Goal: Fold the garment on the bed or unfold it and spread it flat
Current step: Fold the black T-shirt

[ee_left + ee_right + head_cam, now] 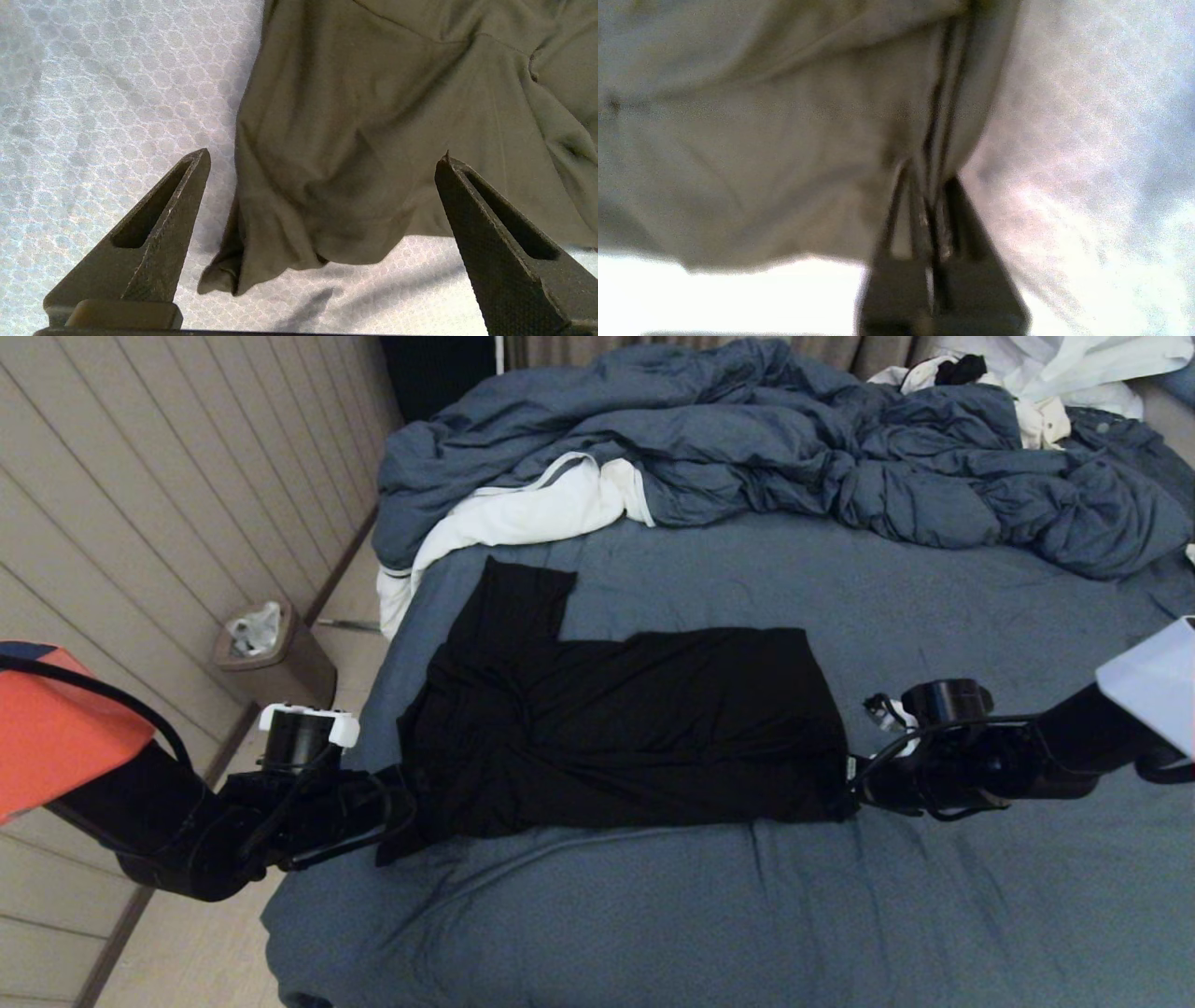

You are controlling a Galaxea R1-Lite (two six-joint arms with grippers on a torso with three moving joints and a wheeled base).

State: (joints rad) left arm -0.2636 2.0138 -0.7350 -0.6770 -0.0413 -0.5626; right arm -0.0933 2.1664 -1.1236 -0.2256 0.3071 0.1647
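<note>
Right gripper [854, 791]: low at the hem end of the black T-shirt [616, 728], fingers pinched together on the shirt's edge, layered fabric caught between them in the right wrist view. Left gripper [322, 186]: at the opposite, sleeve end, fingers [173, 224] spread wide with a bunched corner of the shirt lying between them, not yet closed on anything. T-shirt: lies across the near-middle of the bed [934, 915] on its slate-blue sheet, long body flattened into a band, one sleeve [518, 602] sticking out toward the head end; no print showing, plain black face up. Creases gather near the left-hand end. Progress, as judged: partly folded lengthwise, one end gripped, other end awaiting a grip; the cross fold and the loose sleeve remain. Beyond: white cloth with grey stripe [523, 513] just past the sleeve, rumpled blue-grey duvet [794, 448] heaped further back; small waste bin [271, 658] on the floor by the panelled wall.
</note>
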